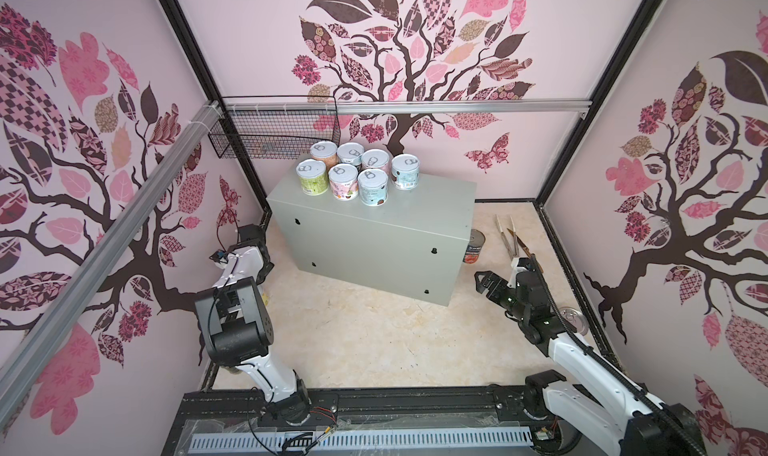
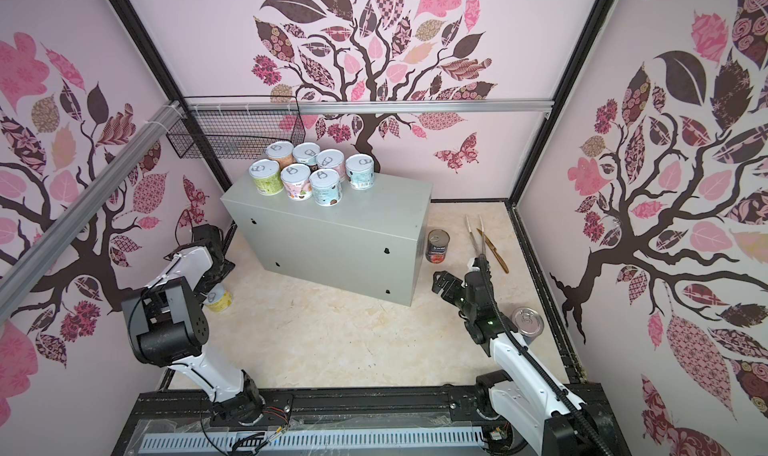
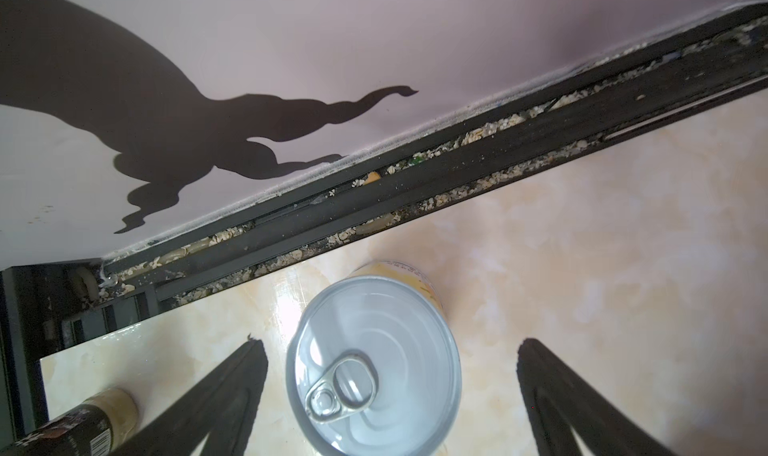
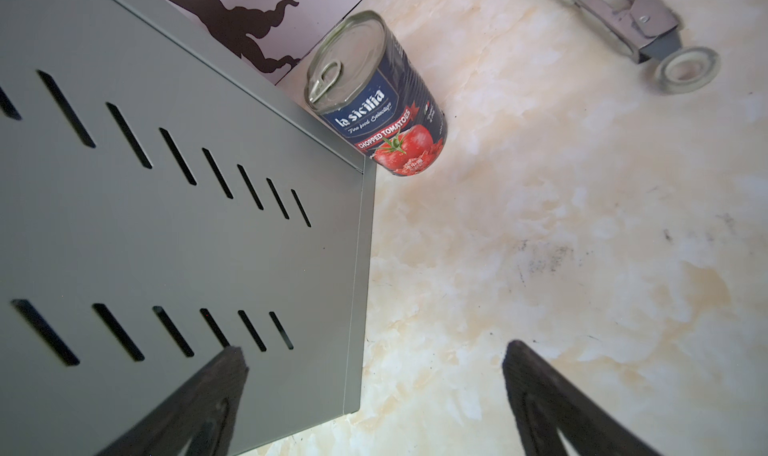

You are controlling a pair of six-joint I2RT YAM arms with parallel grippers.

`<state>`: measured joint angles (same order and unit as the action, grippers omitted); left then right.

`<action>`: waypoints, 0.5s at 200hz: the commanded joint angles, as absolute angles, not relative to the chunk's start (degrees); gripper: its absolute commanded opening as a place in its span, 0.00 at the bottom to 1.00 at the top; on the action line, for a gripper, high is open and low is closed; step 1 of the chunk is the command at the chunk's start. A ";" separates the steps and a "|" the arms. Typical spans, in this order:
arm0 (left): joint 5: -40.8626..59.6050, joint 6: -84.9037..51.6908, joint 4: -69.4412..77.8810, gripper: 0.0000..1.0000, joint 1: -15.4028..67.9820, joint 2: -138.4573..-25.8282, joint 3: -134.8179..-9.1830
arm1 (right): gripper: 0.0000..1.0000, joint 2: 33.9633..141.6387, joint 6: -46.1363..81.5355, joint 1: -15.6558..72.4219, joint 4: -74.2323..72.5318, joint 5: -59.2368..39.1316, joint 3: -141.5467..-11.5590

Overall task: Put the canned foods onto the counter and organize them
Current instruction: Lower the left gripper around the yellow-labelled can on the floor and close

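Observation:
The counter, a big grey metal box, stands at the back of the floor. Several short pastel cans are clustered at its left end. My left gripper hangs open straight above a yellow-labelled can on the floor by the left wall, its fingers on either side and apart from it. My right gripper is open and empty near the counter's right front corner. A blue-labelled tomato can stands upright beyond it. Another can stands behind the right arm.
Metal tongs and a wooden-handled knife lie on the floor to the right of the tomato can. A black wire basket hangs on the back rail. A dark-labelled cylinder lies beside the left fingers. Walls close in on three sides.

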<state>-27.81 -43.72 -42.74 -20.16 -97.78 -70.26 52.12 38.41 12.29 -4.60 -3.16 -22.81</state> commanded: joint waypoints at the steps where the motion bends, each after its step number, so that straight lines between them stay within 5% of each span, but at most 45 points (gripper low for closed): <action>1: -28.09 -43.24 -43.20 0.98 -20.41 -96.63 -68.21 | 1.00 51.28 38.43 12.05 -5.14 -3.78 -21.71; 100: -24.32 -42.80 -38.63 0.98 -21.61 -101.13 -65.54 | 1.00 52.63 38.29 12.04 -6.17 -4.41 -21.79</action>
